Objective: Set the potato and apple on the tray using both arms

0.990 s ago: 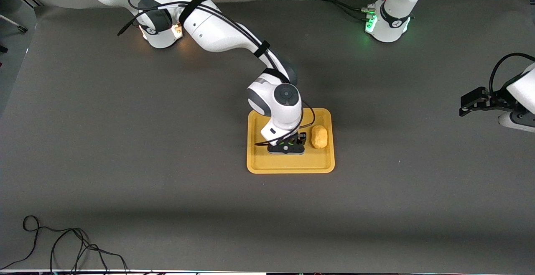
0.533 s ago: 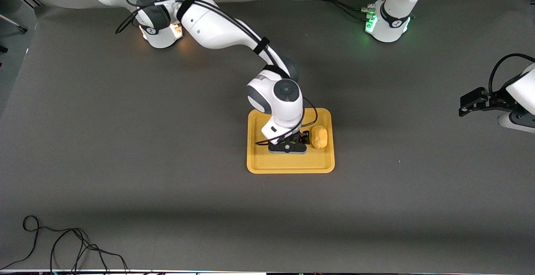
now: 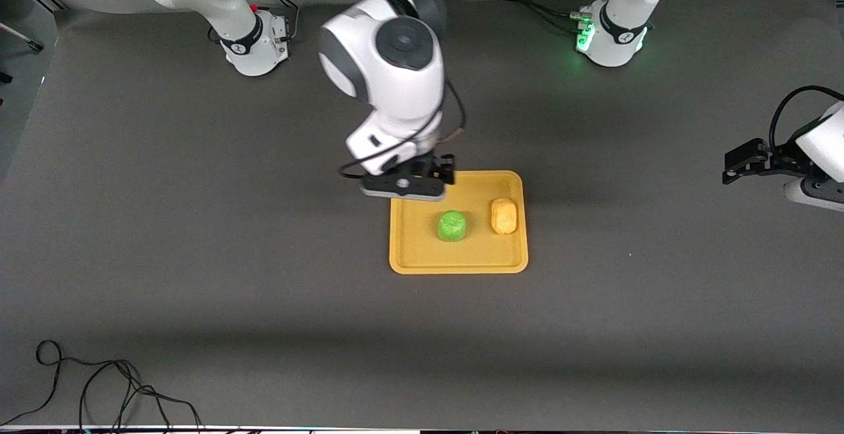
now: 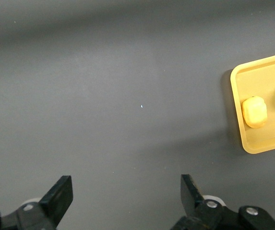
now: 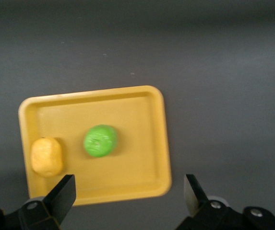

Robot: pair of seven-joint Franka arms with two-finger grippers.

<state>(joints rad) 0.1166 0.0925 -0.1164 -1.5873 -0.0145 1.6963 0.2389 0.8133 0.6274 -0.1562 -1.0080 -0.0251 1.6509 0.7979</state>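
The left arm is cut off at the frame's right edge; its left gripper (image 3: 730, 165) waits there, open and empty. The right gripper (image 3: 403, 185), open and empty too, hangs over the tray's (image 3: 458, 262) top corner. One apple (image 3: 452, 225) and one potato (image 3: 504, 216) sit in the tray, slightly apart.

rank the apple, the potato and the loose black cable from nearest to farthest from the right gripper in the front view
Measured from the right gripper, over the tray rim nearest the bases:
1. apple, in the tray's middle.
2. potato, beside the apple, toward the left arm's end.
3. loose black cable, at the table edge nearest the camera.
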